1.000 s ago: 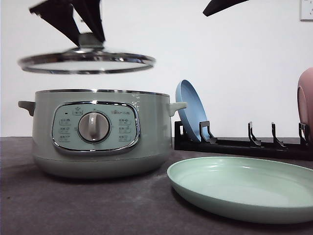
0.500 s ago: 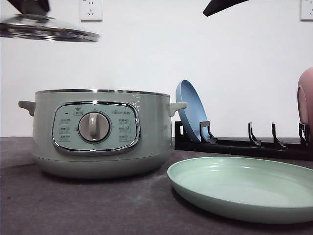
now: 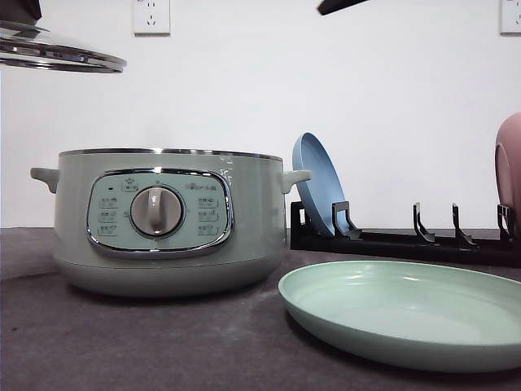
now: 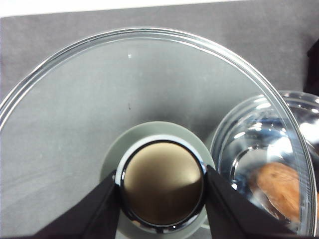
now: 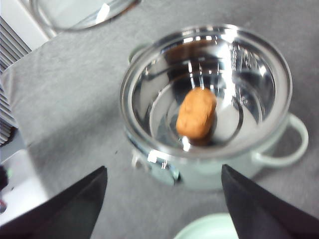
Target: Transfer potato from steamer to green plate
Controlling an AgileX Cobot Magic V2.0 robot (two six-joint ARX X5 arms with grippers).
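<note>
The pale green steamer (image 3: 163,220) stands uncovered at the table's left. An orange-brown potato (image 5: 197,113) lies on the shiny floor of the steamer (image 5: 204,94). Through the glass, the potato (image 4: 281,189) also appears in the left wrist view. My left gripper (image 4: 162,184) is shut on the knob of the glass lid (image 4: 124,99), holding the lid (image 3: 49,49) high to the steamer's left. My right gripper (image 5: 164,209) hangs open high to the right of the steamer, its fingers (image 5: 65,209) spread wide and holding nothing. The green plate (image 3: 407,309) lies flat, right of the steamer.
Behind the green plate stands a black dish rack (image 3: 407,240), with a blue plate (image 3: 317,191) upright in it. A pink plate (image 3: 510,171) shows at the right edge. The dark grey table (image 3: 163,342) stretches in front. A white wall closes the back.
The left gripper has carried the lid from just above the steamer up and away to the left. The right arm's dark tip at the top has shifted slightly left.
</note>
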